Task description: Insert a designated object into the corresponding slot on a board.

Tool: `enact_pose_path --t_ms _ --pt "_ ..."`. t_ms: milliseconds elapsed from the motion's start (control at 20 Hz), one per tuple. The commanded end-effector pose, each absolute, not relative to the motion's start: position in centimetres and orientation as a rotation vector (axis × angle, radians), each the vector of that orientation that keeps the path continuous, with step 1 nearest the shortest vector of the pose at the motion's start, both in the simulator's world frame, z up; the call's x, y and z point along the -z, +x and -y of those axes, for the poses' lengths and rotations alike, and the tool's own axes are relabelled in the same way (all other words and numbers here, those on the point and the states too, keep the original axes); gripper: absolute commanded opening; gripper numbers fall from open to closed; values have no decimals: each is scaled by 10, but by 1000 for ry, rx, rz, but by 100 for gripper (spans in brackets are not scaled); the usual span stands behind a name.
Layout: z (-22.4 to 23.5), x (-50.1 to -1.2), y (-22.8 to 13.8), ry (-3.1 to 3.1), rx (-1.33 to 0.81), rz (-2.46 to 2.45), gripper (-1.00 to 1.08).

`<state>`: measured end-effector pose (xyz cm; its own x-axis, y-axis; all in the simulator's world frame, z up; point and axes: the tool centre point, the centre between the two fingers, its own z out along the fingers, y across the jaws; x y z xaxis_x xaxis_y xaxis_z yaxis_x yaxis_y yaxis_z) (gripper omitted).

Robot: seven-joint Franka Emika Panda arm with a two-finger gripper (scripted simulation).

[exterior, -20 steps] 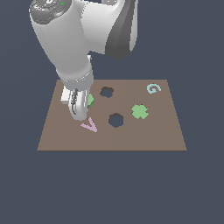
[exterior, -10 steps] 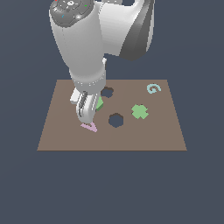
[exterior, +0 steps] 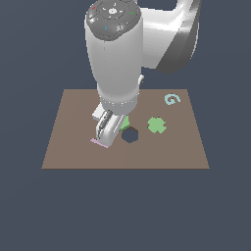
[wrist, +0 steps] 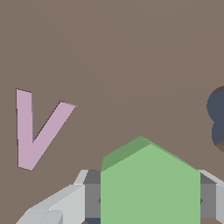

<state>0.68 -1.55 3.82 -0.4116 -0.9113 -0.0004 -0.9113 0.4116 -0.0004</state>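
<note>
My gripper is shut on the green hexagonal block and holds it low over the brown board. In the wrist view the block sits between the two fingers. The dark hexagon-shaped slot lies just to the exterior view's right of the gripper and a little nearer the front edge, close beside the block. A dark lobed hole shows at the edge of the wrist view. My arm hides that hole in the exterior view.
A green cross-shaped block lies on the board to the exterior view's right of the slot. A teal G-shaped piece lies near the far right corner. A pink V-shaped piece lies under the gripper's left side.
The arm has moved toward the exterior view's right and the board's front, carrying the green hexagon from near the left edge to beside the hexagon slot. The arm now covers the lobed hole.
</note>
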Motion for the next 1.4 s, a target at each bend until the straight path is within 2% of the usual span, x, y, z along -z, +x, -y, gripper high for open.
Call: enact_pose_path --t_ms 0,650,1350 --pt "7 -39 14 -1631 1 -2684 -100" --pt "-15 -41 40 -1415 1 -2804 -100" --pt "-16 -31 43 -1400 0 -2812 -100"
